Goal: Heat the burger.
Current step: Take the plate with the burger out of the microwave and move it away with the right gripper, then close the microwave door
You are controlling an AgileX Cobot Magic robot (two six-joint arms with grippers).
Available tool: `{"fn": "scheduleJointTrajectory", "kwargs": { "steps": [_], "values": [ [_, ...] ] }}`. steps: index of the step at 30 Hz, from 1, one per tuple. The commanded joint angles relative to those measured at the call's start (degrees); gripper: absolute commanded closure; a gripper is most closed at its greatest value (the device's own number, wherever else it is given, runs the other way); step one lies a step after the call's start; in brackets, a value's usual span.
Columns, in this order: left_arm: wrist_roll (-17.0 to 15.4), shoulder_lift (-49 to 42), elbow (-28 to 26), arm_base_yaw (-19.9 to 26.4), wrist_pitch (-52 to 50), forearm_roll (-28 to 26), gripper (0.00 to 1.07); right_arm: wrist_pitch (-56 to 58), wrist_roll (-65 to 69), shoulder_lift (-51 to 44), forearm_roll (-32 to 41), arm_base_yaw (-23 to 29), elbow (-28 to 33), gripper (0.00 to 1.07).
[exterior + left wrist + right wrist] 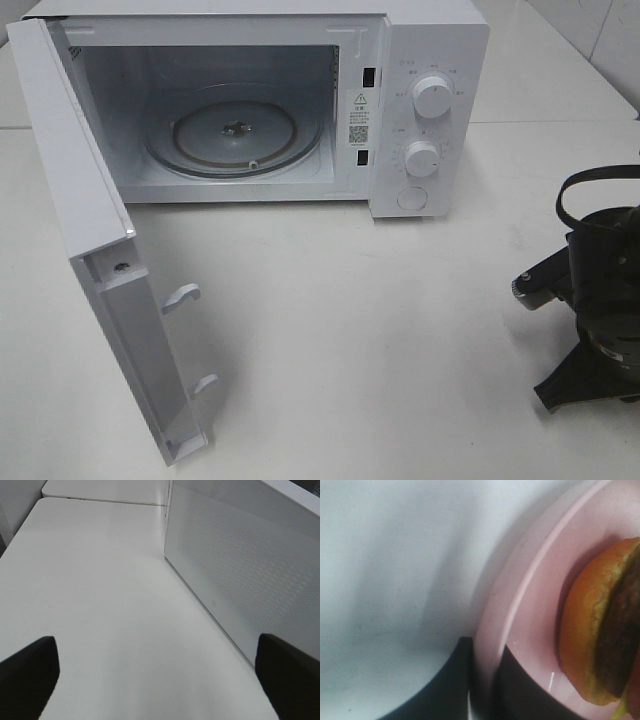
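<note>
Burger (600, 630) tipped sideways on pink plate (530, 595), layers edge-on.

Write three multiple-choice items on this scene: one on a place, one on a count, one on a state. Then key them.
1. Where does the burger sit?
A. on the pink plate
B. on the glass turntable
C. on the bare table

2. How many round knobs show on the microwave?
A. one
B. two
C. four

3. How is the microwave door?
A. shut
B. swung open
C. removed

Key: 1 A, the bun rests on the plate in the right wrist view, with the right pincer clamped on the rim. 2 B, two dials are stacked on the panel. 3 B, the cavity is exposed.
</note>
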Motion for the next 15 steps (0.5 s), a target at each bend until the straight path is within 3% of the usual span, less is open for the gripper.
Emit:
{"fn": "scheduleJointTrajectory", "kwargs": {
  "steps": [1, 6, 7, 8, 9, 10, 12, 13, 15],
  "values": [
    [0.00, -0.92, 0.17, 0.23, -0.29, -0.17, 0.07, 2.01, 2.46, 0.80, -2.01, -0.52, -0.11, 1.00],
    [0.00, -0.92, 0.17, 0.23, -0.29, -0.17, 0.07, 2.01, 2.23, -0.06, -2.01, -0.40, -0.11, 0.89],
    [0.00, -0.92, 0.17, 0.23, -0.29, -0.17, 0.07, 2.01, 1.89, -1.32, -1.78, -0.34, -0.11, 0.80],
    [0.00, -0.92, 0.17, 0.23, -0.29, -0.17, 0.07, 2.01, 1.89, -1.32, -1.78, -0.34, -0.11, 0.80],
    [0.00, -0.92, 0.17, 0.23, -0.29, -0.17, 0.07, 2.01, 1.20, -3.38, -0.63, -0.34, -0.11, 0.70],
    [0.00, -0.92, 0.17, 0.23, -0.29, -0.17, 0.07, 2.01, 1.20, -3.38, -0.63, -0.34, -0.11, 0.70],
    [0.00, -0.92, 0.17, 0.23, -0.29, -0.17, 0.07, 2.01, -0.34, -6.76, 1.38, -0.34, -0.11, 0.56],
    [0.00, -0.92, 0.17, 0.23, -0.29, -0.17, 0.07, 2.01, -0.34, -6.76, 1.38, -0.34, -0.11, 0.56],
    [0.00, -0.92, 0.17, 0.23, -0.29, -0.17, 0.07, 0.34, -1.95, -11.23, 4.24, -0.34, -0.11, 0.45]
  ]
}}
